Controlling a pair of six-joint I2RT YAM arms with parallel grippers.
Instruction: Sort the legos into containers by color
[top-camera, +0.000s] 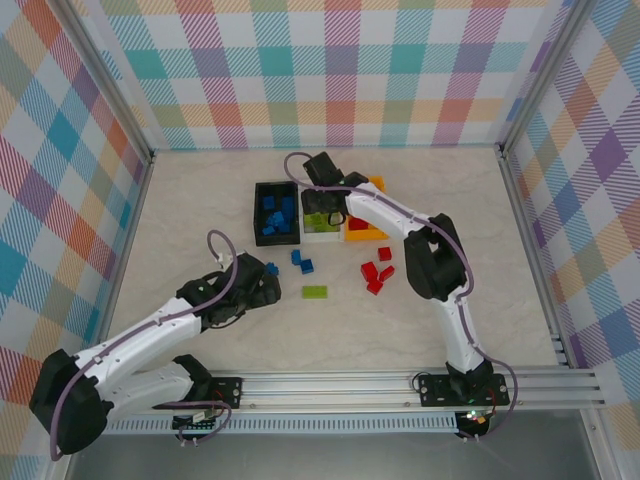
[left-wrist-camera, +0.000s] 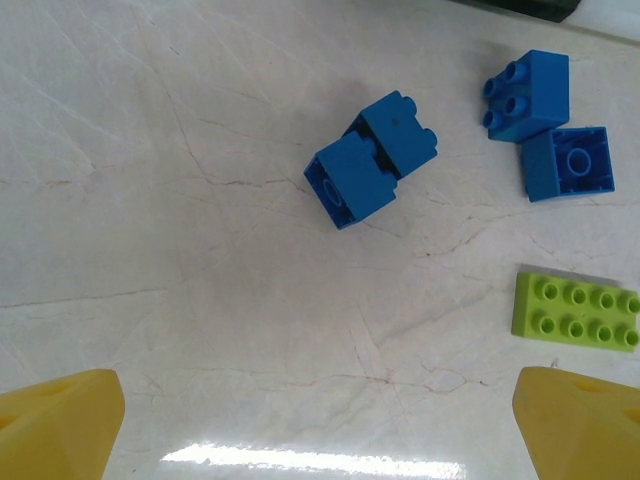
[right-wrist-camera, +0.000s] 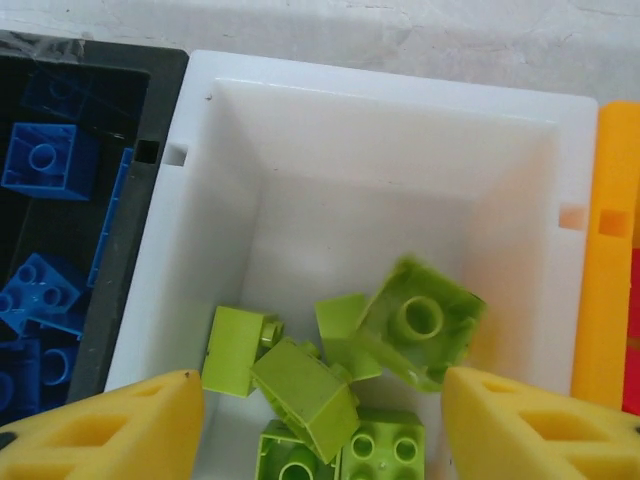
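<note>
Over the white bin (top-camera: 322, 232) hangs the right gripper (right-wrist-camera: 320, 420), its yellow fingertips (right-wrist-camera: 120, 425) spread and pinching nothing. A blurred lime green block (right-wrist-camera: 420, 320) sits between them, tilted with its hollow underside facing up and clear of the left-hand fingertip. More lime green blocks (right-wrist-camera: 305, 390) lie jumbled on this bin's floor at mixed angles. The black bin (top-camera: 262, 188) touches the white bin's left wall and holds blue blocks (top-camera: 276, 215). The orange bin (top-camera: 376, 184) touches its right wall with red inside. All three bins have their long axes running from the near side to the far side. Nearer the arms than the white bin, a lime green plate (top-camera: 315, 292) lies flat, studs up, its long axis running left to right across the table. Left of that plate are loose blue blocks (top-camera: 301, 262), two of them (left-wrist-camera: 370, 160) pressed together on their sides in a diagonal line. Red blocks (top-camera: 376, 271) are scattered on the near right of the white bin. The left gripper (left-wrist-camera: 320, 430) hovers above the bare table near the blue blocks, on the near left of the white bin, with its fingertips wide apart and nothing in them.
</note>
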